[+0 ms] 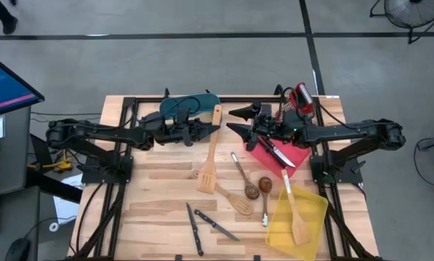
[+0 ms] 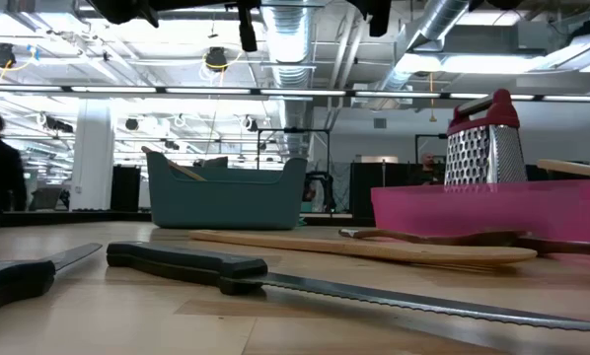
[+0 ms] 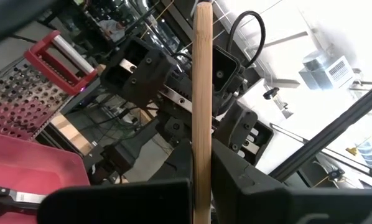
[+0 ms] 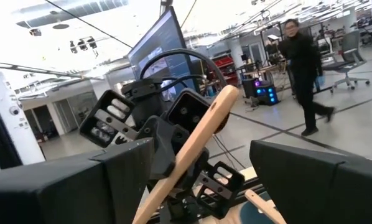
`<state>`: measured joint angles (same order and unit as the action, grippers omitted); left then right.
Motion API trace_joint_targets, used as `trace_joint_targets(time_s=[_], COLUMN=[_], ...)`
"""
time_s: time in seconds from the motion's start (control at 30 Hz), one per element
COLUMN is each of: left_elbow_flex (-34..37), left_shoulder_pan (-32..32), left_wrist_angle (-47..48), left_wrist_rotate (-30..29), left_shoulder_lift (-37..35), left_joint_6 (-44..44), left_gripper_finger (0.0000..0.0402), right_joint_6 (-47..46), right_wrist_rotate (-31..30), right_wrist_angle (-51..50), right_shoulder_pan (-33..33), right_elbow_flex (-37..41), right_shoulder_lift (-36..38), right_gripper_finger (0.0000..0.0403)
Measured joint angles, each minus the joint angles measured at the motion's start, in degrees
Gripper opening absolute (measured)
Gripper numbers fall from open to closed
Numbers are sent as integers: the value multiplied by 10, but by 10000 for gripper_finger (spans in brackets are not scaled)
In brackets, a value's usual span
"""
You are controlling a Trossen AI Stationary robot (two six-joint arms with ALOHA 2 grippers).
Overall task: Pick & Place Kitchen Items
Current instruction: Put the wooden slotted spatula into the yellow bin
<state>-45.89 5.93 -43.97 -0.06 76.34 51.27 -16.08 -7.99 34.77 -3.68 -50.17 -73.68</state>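
We are lifting a wooden spatula [image 1: 210, 156] in the clamped left gripper [image 1: 206, 129] while the right gripper [image 1: 236, 122], jaws wide and empty, is waiting opposite, likely to receive its handle.

Pale wooden table [image 1: 159, 210], slatted. Lying on it: teal bin [image 1: 182, 106] at the far edge, red bin [image 1: 279, 152] right of centre, yellow bin [image 1: 298, 216] near right. Loose between them: two dark-bowled spoons [image 1: 255, 187], a pale spatula [image 1: 234, 201], two black-handled knives [image 1: 202, 225] at the near edge.
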Motion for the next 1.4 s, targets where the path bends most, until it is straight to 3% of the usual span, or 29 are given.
trace_joint_targets(time_s=[0.53, 0.8, 1.17, 1.4], left_elbow_flex=[0, 0, 0, 0], left_shoulder_pan=[0, -1, -1, -1], left_wrist_angle=[3, 3, 10, 14], left_wrist_rotate=[-4, -4, 6, 9], left_shoulder_lift=[6, 6, 6, 6], left_joint_6=[-16, -18, -30, -30], left_gripper_finger=[8, 8, 8, 8], right_joint_6=[-8, -5, 17, 16], right_wrist_rotate=[6, 8, 54, 54], right_wrist_angle=[53, 15, -20, -78], right_shoulder_pan=[-14, -14, -12, -12], right_elbow_flex=[-9, -41, -102, -120], right_shoulder_lift=[-62, -78, -121, -113], right_gripper_finger=[277, 277, 274, 222])
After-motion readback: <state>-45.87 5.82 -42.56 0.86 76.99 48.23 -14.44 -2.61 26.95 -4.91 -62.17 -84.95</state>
